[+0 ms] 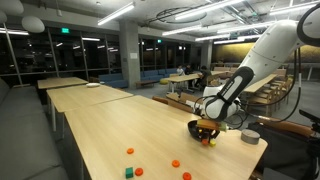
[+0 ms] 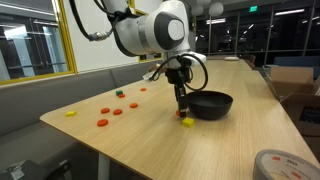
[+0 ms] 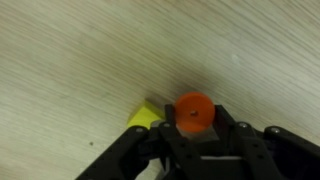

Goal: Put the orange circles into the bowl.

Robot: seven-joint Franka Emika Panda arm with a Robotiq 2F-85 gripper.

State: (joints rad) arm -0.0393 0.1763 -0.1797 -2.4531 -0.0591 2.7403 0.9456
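My gripper [image 3: 196, 138] is shut on one orange circle [image 3: 194, 112], a small bright-orange disc, held just above the wooden table. In an exterior view the gripper [image 2: 182, 108] hangs right beside the black bowl [image 2: 216, 106], on its near side, not over it. Several other orange circles lie loose on the table [image 2: 117, 112], [image 2: 101, 123], and show in an exterior view too [image 1: 129, 151], [image 1: 175, 162]. The bowl [image 1: 196, 126] is partly hidden behind the gripper [image 1: 207, 132] there.
A small yellow piece [image 3: 146, 118] lies on the table right under the gripper, also in an exterior view [image 2: 187, 122]. A second yellow piece [image 2: 70, 113] and a green block [image 2: 120, 93], [image 1: 129, 172] lie among the circles. A pale grey round object [image 1: 250, 136] sits near the table edge.
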